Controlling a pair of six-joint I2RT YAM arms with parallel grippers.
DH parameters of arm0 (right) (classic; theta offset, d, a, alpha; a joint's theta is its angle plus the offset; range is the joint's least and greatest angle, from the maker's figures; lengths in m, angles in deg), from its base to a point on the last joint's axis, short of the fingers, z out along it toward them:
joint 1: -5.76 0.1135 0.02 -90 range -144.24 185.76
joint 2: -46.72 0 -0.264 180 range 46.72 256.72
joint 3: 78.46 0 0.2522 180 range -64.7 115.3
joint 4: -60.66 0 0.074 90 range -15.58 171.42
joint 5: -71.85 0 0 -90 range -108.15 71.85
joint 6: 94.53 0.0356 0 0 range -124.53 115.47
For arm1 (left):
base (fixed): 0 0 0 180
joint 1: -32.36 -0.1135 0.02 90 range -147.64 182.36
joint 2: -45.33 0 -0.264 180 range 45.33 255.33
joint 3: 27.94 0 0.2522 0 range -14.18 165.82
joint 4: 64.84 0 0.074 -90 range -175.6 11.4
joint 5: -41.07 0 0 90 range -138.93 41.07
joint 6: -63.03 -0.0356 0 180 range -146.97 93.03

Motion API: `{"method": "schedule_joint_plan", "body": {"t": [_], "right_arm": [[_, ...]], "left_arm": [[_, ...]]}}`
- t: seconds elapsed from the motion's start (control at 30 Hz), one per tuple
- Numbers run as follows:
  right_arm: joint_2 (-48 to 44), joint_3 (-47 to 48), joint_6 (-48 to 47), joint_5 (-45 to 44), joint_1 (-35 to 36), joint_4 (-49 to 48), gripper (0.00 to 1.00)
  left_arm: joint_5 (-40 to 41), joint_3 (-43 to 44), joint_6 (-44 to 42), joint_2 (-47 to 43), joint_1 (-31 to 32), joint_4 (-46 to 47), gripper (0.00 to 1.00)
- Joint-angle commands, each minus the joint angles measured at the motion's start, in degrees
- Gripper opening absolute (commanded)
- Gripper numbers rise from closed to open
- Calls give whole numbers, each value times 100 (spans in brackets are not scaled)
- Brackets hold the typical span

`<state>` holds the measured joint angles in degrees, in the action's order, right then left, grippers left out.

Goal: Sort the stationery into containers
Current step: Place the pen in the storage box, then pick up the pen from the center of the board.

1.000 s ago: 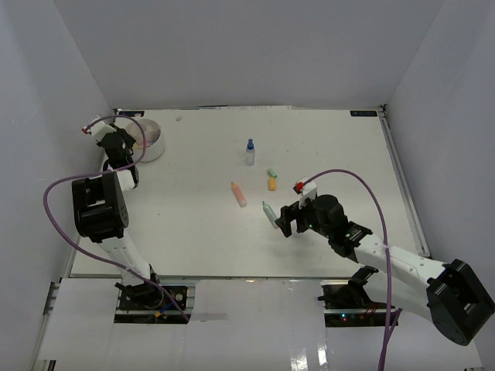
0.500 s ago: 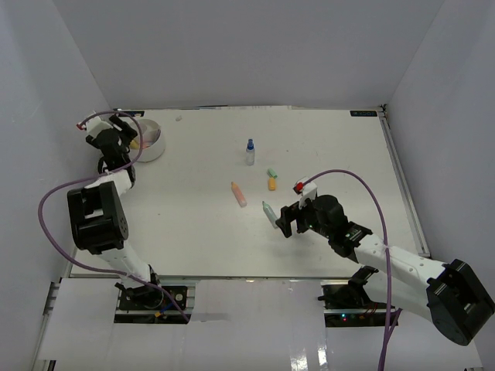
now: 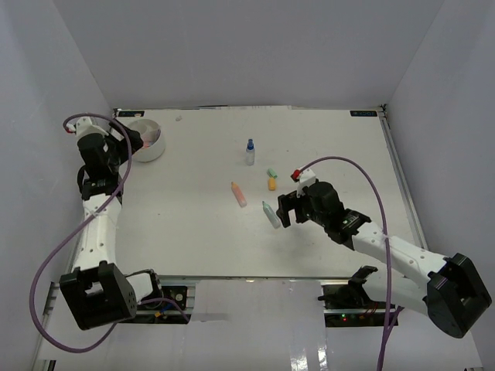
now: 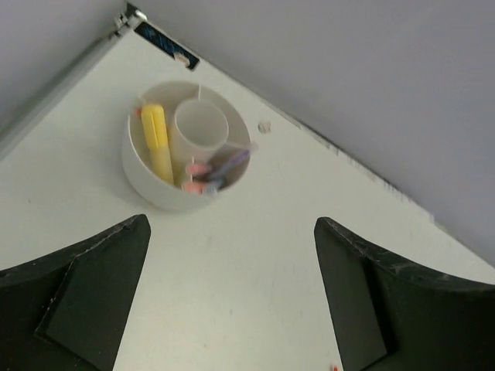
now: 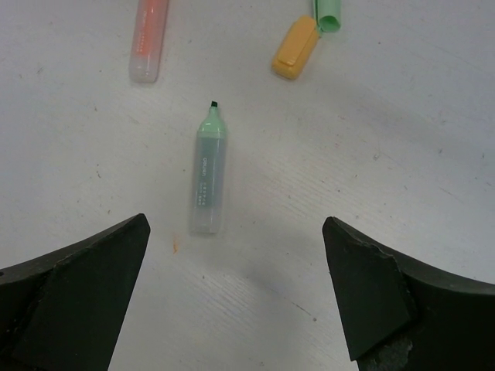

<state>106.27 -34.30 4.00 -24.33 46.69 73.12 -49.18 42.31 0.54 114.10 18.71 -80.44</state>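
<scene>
Left hand [image 4: 230, 232] spreads wide, empty, tub [image 4: 147, 193] at upper left; right hand [image 5: 236, 228] wide, empty, green marker [image 5: 209, 174] at frame centre.

White bench [image 3: 186, 232] boxed in by pale walls [image 3: 247, 46]
Walls rise on three sides; even light falls on the scuffed surface, with a metal rail [image 3: 404, 185] along its right edge.

You are looking at a white worktop [image 3: 193, 232], lightly scuffed with faint specks. Pale walls [image 3: 247, 54] rise along its far, left and right sides. A black label [image 3: 363, 114] sits at its far right corner, and a small round spot [image 3: 179, 119] lies near its far edge.
</scene>
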Motion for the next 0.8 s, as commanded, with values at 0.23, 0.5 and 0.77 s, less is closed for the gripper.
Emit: {"method": "schedule_joint_plan", "body": {"t": [0.23,0.5,0.77], "right_arm": [[838,880,-185,-6,56,1053,91],[1928,1171,-195,-174,363,1220,90],[2745,1461,-106,-376,662,1220,87]], "left_arm": [[-1434,-1412,299,-1446,310,-1221,98],[-1619,-1931,27,-1647,477,-1283,98],[-1812,-1949,88,-1604,539,-1283,98]]}}
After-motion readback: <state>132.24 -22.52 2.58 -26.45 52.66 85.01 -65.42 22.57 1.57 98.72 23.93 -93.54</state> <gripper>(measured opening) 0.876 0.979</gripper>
